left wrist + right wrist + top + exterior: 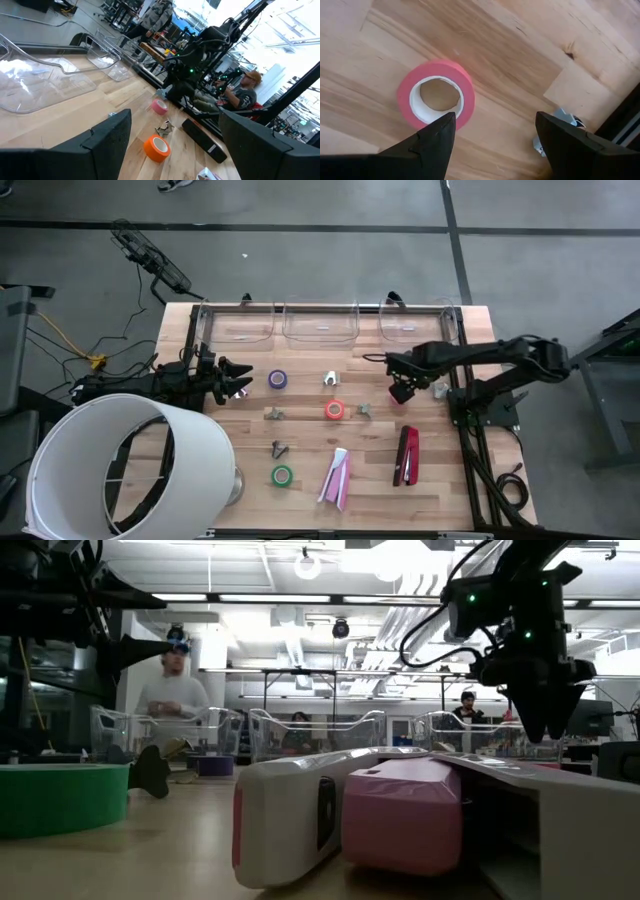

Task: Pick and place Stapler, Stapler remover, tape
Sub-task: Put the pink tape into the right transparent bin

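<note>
My right gripper (403, 391) is open and hovers, fingers pointing down, over the pink tape (436, 94), which lies flat on the table near the right edge. In the right wrist view one finger stands over the roll's rim and the other well beside it. My left gripper (236, 381) is open and waits near the left edge, beside the purple tape (279, 380). Also flat on the wood are the red-orange tape (335, 411), the green tape (282, 476), a red-and-black stapler (406, 456), a pink-and-white stapler (335, 478) and several small metal staple removers (330, 379).
Three clear plastic bins (320, 323) stand along the table's far edge. A large white cylinder (130, 465) covers the near left corner. A staple remover (560, 125) lies close to the pink tape. People show in the room beyond the table (172, 690).
</note>
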{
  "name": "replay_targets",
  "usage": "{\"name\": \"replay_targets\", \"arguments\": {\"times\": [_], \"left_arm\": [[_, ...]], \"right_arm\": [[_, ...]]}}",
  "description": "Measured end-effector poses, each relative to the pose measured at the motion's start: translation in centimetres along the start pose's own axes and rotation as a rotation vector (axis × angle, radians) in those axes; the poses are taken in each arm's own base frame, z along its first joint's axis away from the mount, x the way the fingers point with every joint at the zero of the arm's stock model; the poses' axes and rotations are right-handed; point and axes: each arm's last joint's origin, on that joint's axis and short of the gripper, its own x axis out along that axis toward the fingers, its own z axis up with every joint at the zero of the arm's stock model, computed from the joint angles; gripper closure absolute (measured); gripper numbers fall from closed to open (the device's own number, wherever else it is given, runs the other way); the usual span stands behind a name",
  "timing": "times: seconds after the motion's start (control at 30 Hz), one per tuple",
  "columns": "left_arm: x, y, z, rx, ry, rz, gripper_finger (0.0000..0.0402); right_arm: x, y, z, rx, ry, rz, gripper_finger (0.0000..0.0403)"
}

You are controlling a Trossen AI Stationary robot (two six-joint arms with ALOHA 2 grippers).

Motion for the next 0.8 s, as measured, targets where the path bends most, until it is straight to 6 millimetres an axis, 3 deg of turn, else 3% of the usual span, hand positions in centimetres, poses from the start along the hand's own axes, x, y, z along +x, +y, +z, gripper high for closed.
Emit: {"name": "replay_targets", "arguments": {"times": [0.57,0.8], "left_arm": [[0.0,0.0,0.0,0.000,0.000,0.000,0.0105],[0.0,0.0,0.0,0.000,0.000,0.000,0.0105]], "right_arm": [[2.2,0.6,1.5,-0.018,0.054,0.006,0.0136],[4.3,0.4,0.7,-0.005,0.067,0.058,0.0136]]}}
